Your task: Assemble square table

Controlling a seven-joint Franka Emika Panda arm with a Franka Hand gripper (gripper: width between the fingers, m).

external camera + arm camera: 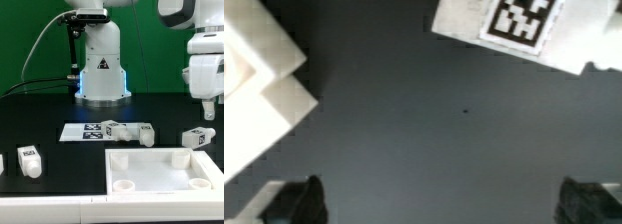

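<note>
Assy. barely begun: sq. tabletop [150,166] is lying at front, no legs [197,137] being fitted, all being left loose around it. Gripper [441,200] is being held spread, empty.

I've got a black tabletop [40,120], the marker board [78,131] lying flat mid-tabletop, green backdrop [25,40] behind.

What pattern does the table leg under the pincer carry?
Table leg: white with a black-and-white square tag marker, clearest in the wrist view.
</note>
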